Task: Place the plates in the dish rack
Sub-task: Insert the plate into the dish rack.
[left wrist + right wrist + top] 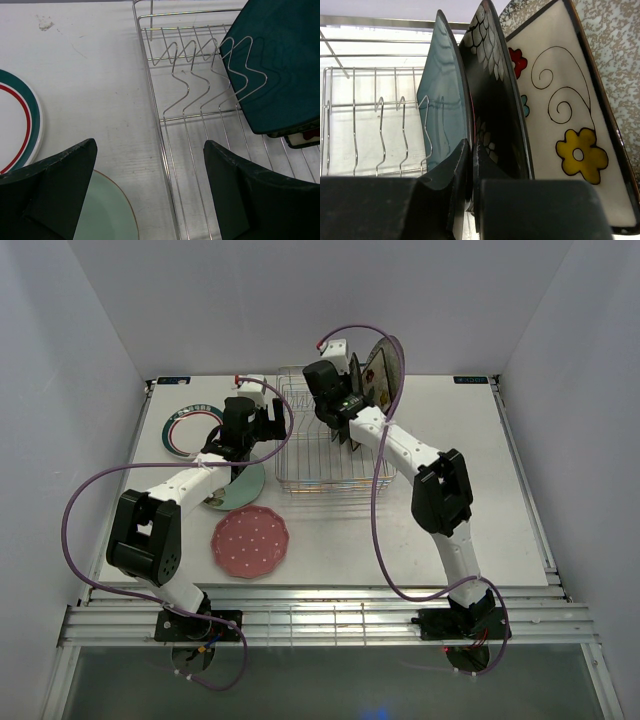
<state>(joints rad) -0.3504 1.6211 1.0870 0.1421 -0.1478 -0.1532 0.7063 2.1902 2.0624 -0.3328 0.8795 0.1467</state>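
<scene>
Right jaws pinch the rim of the teal plate (pixel 442 100) in the dish rack (pixel 375 105) (left jaws gape empty).

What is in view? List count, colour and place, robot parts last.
Rack: one, silver, table centre.
Grey plate: one, speckled, rack's right end.
Cream plate: one, floral, beside grey.
Black plate: one, floral, beside cream.
Teal plate: one, at rack beside black.
Pink plate: one, dotted, table front.
Mint plate: one, table, left of rack.
White plate: one, teal-rimmed, table, far left.
Table: one, white.
Left gripper: one, black, open, over rack's left edge.
Right gripper: one, black, shut on teal plate.
</scene>
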